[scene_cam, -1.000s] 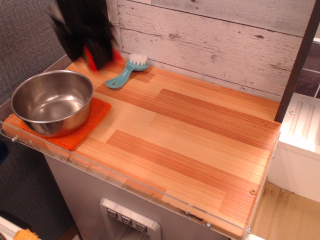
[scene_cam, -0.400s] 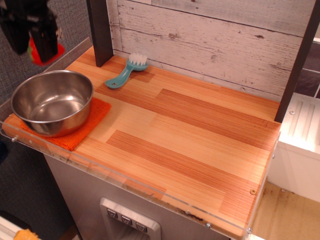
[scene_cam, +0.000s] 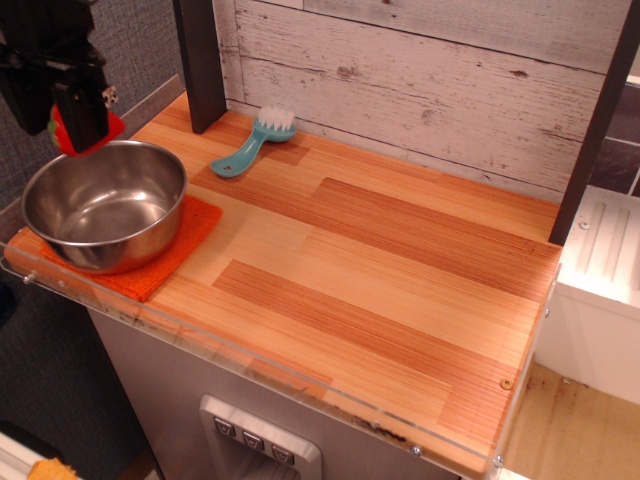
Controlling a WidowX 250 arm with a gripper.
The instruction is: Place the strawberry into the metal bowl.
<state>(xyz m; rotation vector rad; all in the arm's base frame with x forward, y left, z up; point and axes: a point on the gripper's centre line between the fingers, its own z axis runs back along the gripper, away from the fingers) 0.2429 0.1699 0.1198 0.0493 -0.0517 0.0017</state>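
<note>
Gripper [scene_cam: 78, 128] at upper left of frame, jaws closed around strawberry [scene_cam: 108, 128], held just above far rim of metal bowl [scene_cam: 105, 204]; bowl sits on orange mat [scene_cam: 165, 258].

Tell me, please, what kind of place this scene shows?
Probably a toy play kitchen. A small wooden counter stands before a whitewashed plank wall; on it lie a metal bowl on an orange cloth mat and a teal dish brush.
</note>
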